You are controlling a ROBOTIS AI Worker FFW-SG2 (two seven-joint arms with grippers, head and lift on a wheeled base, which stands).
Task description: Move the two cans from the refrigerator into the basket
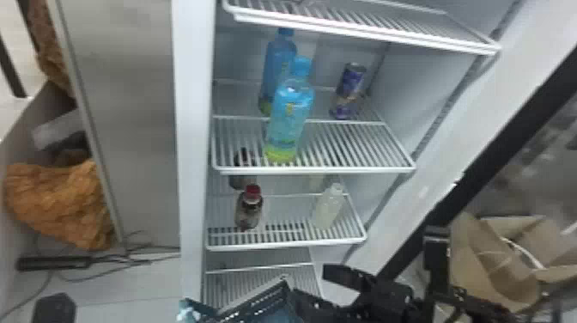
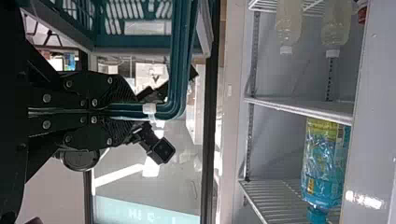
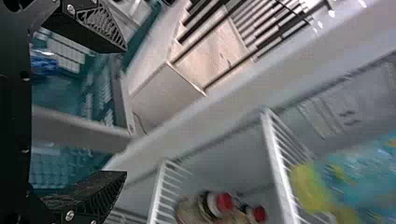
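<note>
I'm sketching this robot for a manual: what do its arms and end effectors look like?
The right arm is black, with chunky, angular segments. The left end effector and right end effector are black too, dotted with round, silver-coloured screw heads. The right one's fingers taper to wedge-like tips with a lattice texture; the left one's tips look ribbed as well.

Before you, two blue plastic bottles (image 1: 292, 107) stood upright, one behind the other. Below them you had brown bottles with red caps (image 1: 249, 212) and, apart from those, pale cloudy bottles with white caps (image 1: 327, 210). To your left lay a crumpled orange bundle (image 1: 60, 202); to your right, an open brown cardboard box (image 1: 493, 262).
</note>
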